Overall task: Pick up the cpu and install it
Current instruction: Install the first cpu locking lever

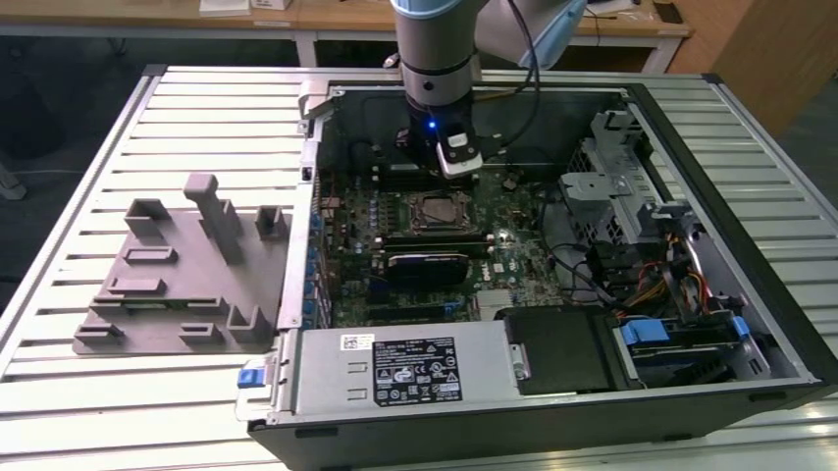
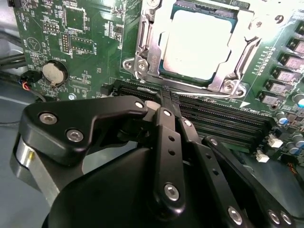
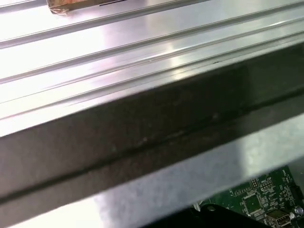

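The cpu point(image 2: 199, 42), a flat square chip with a silver-grey top, lies in the motherboard socket inside its metal retention frame point(image 2: 142, 61). In the second wrist view my gripper point(image 2: 165, 100) hangs just off the socket's edge, above the memory slots point(image 2: 218, 121). Its black fingers are shut against each other with nothing between them. In the exterior view the gripper point(image 1: 445, 175) hangs inside the open computer case, just behind the socket point(image 1: 439, 211).
A grey fixture plate point(image 1: 171, 285) with upright blocks lies on the slatted table at the exterior view's left. Inside the case point(image 1: 314, 196) are a power supply point(image 1: 406, 368), a black block point(image 1: 426, 263), cables and a drive cage point(image 1: 615, 196). A case wall point(image 3: 142, 128) runs close by the first wrist camera.
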{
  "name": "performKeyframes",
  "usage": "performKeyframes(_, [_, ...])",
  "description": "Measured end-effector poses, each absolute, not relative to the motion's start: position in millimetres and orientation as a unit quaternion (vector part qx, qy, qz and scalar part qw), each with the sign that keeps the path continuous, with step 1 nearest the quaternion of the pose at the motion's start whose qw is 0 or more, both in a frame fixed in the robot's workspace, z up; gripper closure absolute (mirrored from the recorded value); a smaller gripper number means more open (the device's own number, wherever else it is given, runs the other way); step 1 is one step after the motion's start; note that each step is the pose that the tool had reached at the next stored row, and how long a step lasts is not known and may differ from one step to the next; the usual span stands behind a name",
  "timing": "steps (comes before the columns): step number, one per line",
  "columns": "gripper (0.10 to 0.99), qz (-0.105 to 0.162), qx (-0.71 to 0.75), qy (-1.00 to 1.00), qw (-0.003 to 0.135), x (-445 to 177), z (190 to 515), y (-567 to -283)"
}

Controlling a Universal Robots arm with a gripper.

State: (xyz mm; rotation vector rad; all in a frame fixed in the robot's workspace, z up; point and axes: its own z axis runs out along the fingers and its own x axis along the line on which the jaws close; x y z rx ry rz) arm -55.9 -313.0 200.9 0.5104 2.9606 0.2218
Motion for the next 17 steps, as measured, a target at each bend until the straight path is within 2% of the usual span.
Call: performKeyframes(17, [0.980, 0.072, 0.169, 0.980, 0.072, -56.0, 193.4, -315.7])
